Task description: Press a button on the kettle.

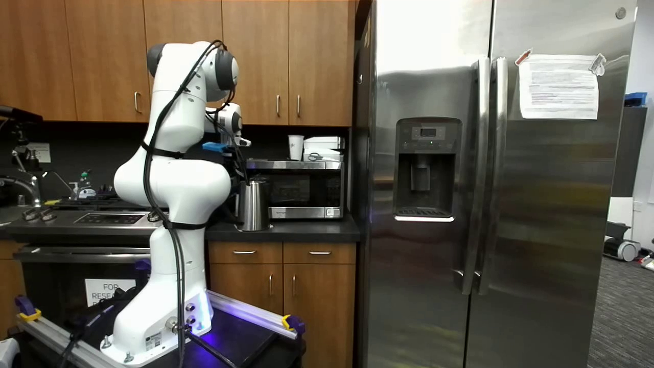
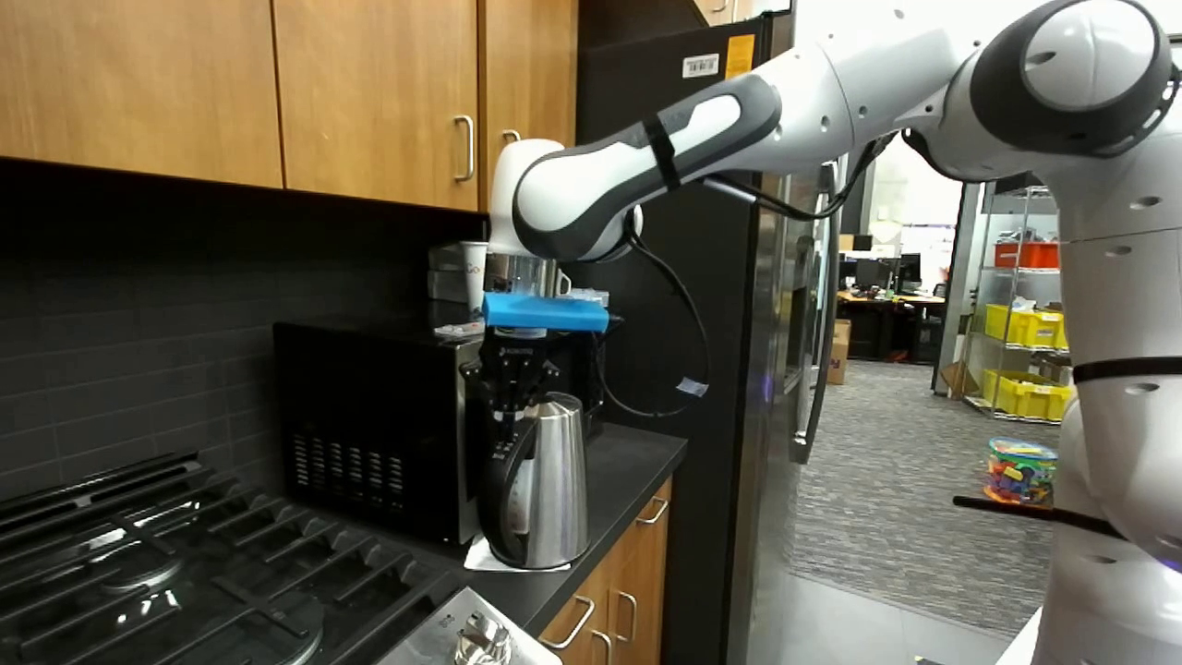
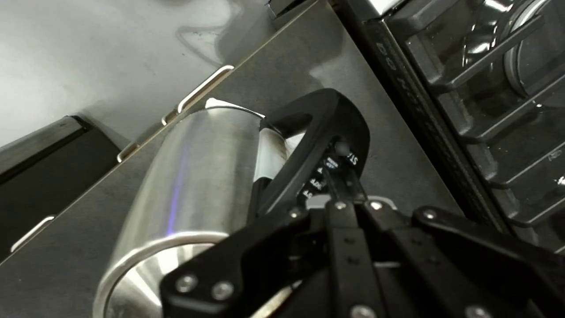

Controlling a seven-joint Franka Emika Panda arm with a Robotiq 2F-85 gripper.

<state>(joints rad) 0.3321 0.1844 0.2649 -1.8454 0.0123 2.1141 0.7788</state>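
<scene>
On the dark grey table [image 3: 62, 269] (wrist view, left to right): brushed-steel cylindrical kettle [image 3: 207, 172], upright; its curved black handle [image 3: 329, 117], white-lettered; above, black metal hand [image 3: 340, 174], fingertips together. Approach seemingly done; contact unclear, the press likely outstanding.

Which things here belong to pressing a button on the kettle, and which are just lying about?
For the job:
kettle
black handle with printed labels
hand

Just about:
white cup atop the microwave
paper sheet on the fridge
stove
</scene>
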